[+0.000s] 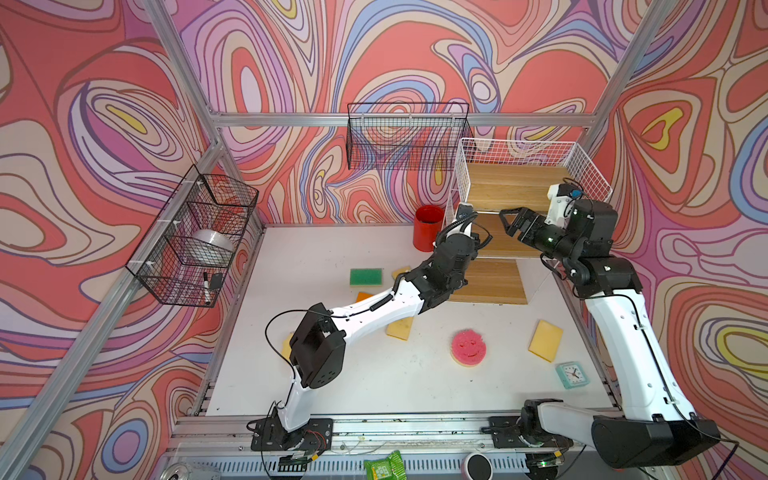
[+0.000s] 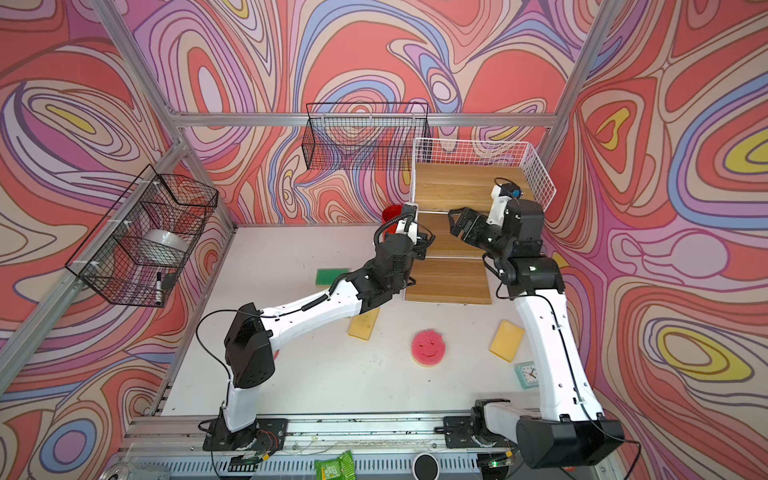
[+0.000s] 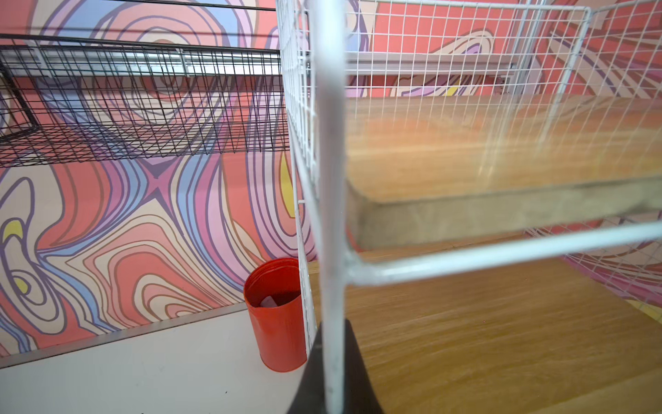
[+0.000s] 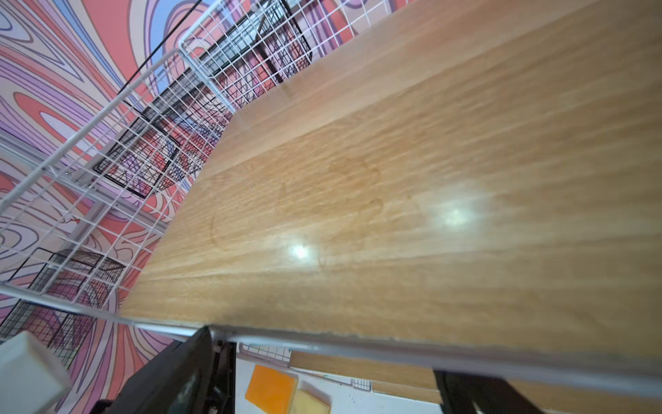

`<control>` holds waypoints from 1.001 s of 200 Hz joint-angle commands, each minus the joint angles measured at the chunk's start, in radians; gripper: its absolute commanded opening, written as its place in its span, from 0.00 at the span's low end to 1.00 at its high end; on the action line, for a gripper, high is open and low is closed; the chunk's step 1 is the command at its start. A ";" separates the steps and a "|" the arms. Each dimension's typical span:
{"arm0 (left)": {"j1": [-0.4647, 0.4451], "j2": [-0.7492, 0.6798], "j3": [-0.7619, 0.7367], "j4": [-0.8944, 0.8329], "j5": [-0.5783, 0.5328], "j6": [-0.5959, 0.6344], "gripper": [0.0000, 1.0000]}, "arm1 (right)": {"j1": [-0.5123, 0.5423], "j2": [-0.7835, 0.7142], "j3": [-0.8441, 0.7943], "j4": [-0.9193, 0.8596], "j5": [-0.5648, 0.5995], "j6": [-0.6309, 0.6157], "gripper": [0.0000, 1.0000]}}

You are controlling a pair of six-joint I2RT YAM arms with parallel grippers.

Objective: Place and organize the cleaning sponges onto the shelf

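Clearly 1 pink sponge and 1 green sponge lie near 3 shelf boards

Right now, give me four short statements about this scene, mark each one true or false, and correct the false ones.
1. The pink smiley sponge lies on the table, not on the shelf. True.
2. The right hand grips a yellow sponge. False: it is open and empty, at the front of the shelf.
3. A green sponge sits on the highest tier. False: the top board is bare, and the green sponge lies on the table.
4. A red cup stands on the table beside the shelf. True.
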 commanded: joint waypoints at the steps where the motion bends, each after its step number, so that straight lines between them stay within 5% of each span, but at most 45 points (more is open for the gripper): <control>1: 0.031 -0.144 -0.051 -0.004 -0.093 0.112 0.00 | -0.006 0.048 0.012 0.005 -0.007 0.009 0.98; 93: 0.119 -0.307 -0.266 0.015 -0.116 0.063 0.00 | -0.001 0.104 -0.024 0.126 -0.155 0.097 0.96; 141: 0.135 -0.397 -0.354 0.060 -0.124 0.112 0.00 | 0.094 0.153 0.025 0.105 -0.086 0.071 0.95; 200: 0.246 -0.490 -0.434 -0.058 -0.081 0.018 0.00 | 0.194 0.218 0.069 0.106 -0.034 0.060 0.95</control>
